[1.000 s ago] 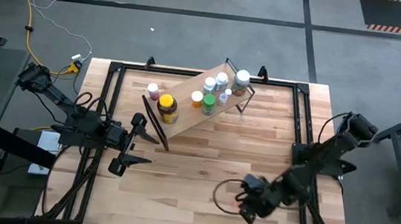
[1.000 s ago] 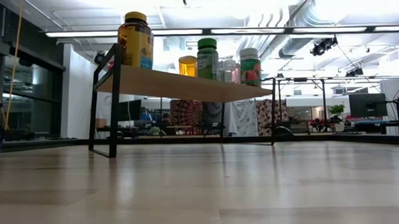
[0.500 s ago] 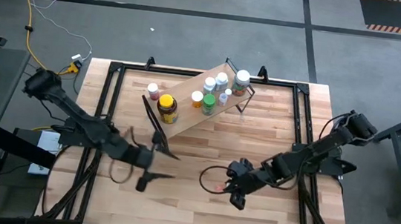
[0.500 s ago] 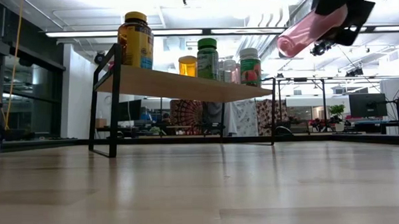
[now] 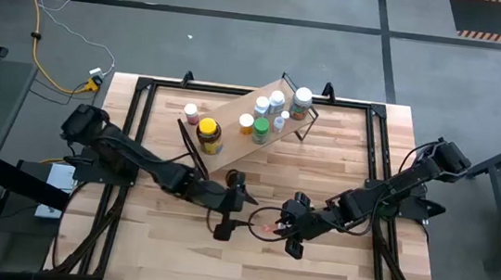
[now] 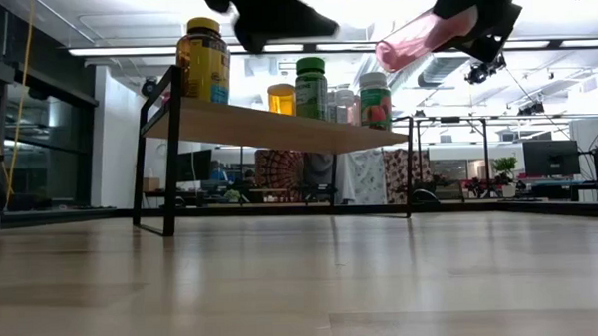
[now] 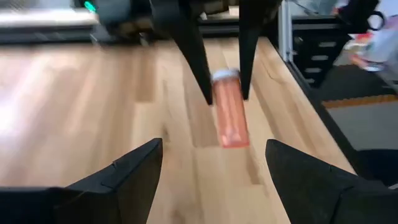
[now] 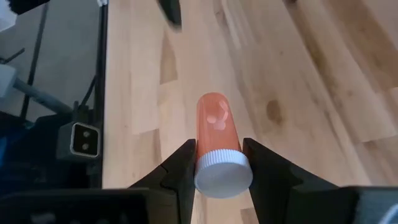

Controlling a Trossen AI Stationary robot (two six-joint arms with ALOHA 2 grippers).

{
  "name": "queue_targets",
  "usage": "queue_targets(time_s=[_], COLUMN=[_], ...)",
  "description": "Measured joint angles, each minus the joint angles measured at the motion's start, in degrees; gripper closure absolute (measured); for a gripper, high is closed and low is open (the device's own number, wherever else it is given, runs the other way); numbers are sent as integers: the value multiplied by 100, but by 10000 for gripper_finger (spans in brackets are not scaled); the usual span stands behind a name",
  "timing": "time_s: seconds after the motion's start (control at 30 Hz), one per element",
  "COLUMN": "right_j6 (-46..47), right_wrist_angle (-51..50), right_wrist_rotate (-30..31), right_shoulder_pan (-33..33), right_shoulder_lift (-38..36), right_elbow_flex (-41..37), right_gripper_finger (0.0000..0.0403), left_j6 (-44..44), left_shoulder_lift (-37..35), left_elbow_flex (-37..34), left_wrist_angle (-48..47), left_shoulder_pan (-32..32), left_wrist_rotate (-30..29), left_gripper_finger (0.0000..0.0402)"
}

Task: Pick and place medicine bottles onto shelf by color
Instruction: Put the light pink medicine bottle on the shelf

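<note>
Sideways, orange vial [image 8: 217,140] in right tool [image 8: 217,163], cap at fingers

Eight bottles stand on the shelf [image 5: 250,126]. A ninth, the orange vial [image 8: 216,140], is off the shelf. Two arms, one shelf.

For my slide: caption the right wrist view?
Right gripper holds an orange vial by its white-capped end above the tabletop.
</note>
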Motion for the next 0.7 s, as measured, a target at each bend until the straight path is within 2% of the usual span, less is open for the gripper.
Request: queue_targets(time_s=[0.13, 0.23, 0.57, 0.7], right_j6=[-232, -477, -1097, -1297], right_wrist_angle=[15, 120, 695, 910], right_wrist_rotate=[326, 565, 652, 899], right_shoulder_pan=[0, 0, -2, -2], right_shoulder_lift=[0, 2, 2, 2], right_elbow_flex=[0, 0, 0, 0], right_gripper_finger=[292, 293, 293, 293], left_j6=[-223, -335, -401, -401], left_shoulder_lift=[341, 467, 529, 529], left_elbow_flex=[173, 240, 240, 240], left_wrist_angle=[-1, 9, 321, 297], left_shoulder_pan=[213, 273, 299, 299], left_wrist_rotate=[842, 1156, 1209, 1209], left_gripper_finger=[126, 126, 126, 126])
